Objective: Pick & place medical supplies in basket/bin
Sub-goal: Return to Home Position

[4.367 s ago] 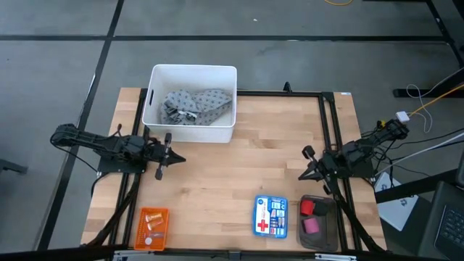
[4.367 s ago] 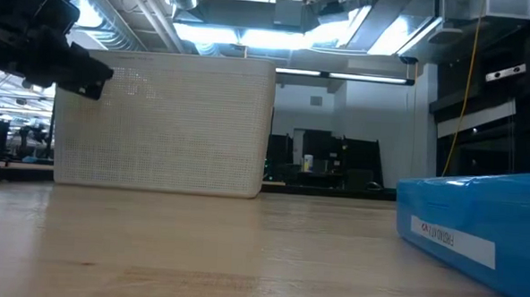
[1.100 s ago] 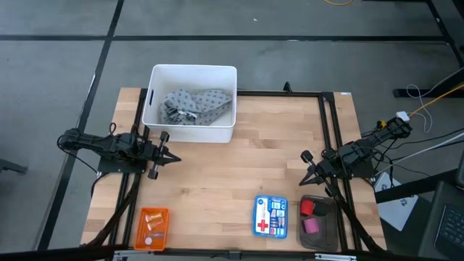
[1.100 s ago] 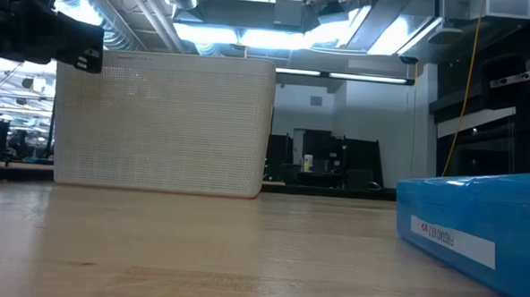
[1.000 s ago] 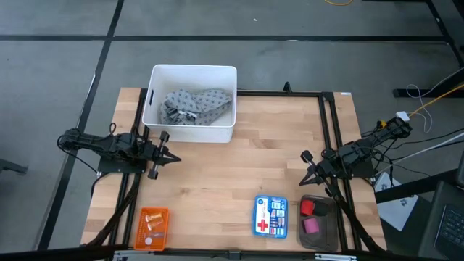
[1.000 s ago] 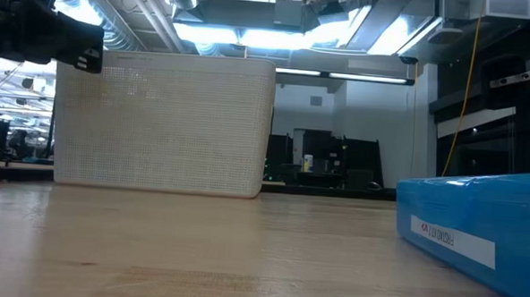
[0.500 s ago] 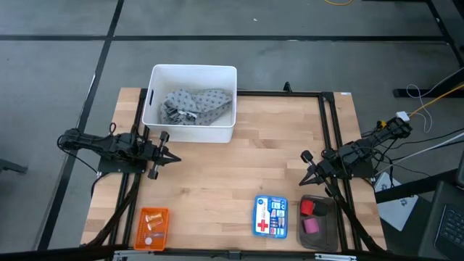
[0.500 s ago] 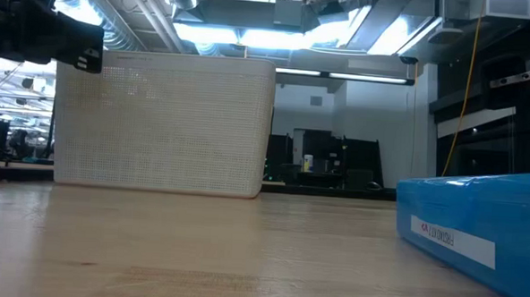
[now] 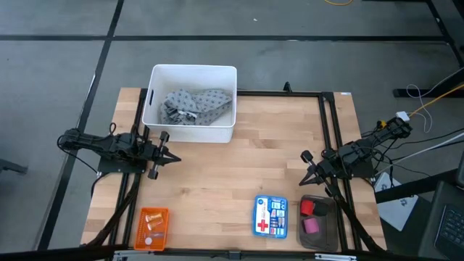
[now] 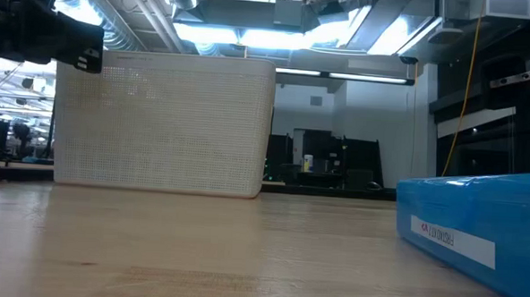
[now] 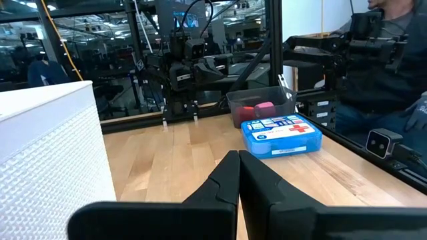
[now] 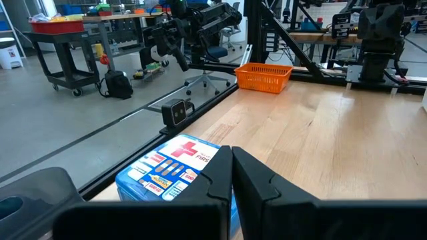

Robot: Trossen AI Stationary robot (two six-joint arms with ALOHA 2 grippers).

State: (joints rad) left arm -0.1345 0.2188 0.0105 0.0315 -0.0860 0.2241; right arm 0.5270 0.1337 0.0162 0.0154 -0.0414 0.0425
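Grey-blue patterned cloth (image 9: 190, 105) crumpled inside white plastic bin (image 9: 193, 69), visible only from above, low view showing just its dotted wall, red, black and pink cylinders (image 9: 308, 206) in black tray (image 9: 328, 217), tan vials (image 9: 152, 215) in orange basket (image 9: 140, 228), left gripper (image 9: 176, 158) and right gripper (image 9: 302, 175) pinched closed, empty, at wooden table (image 9: 239, 174) sides

Blue box (image 12: 175, 170) lid: red cross sign, partial "FIRS…" beside it; other label txt too small to read.

Back-left on the counter (image 9: 239, 174) sits the bin (image 9: 193, 69), cloth (image 9: 196, 105) inside. Front-left corner: the basket (image 9: 141, 228), vials (image 9: 151, 216) in it. Along the front edge, the first-aid box (image 9: 270, 217), and just right of it the tray (image 9: 330, 225) holding three rolls (image 9: 308, 207).
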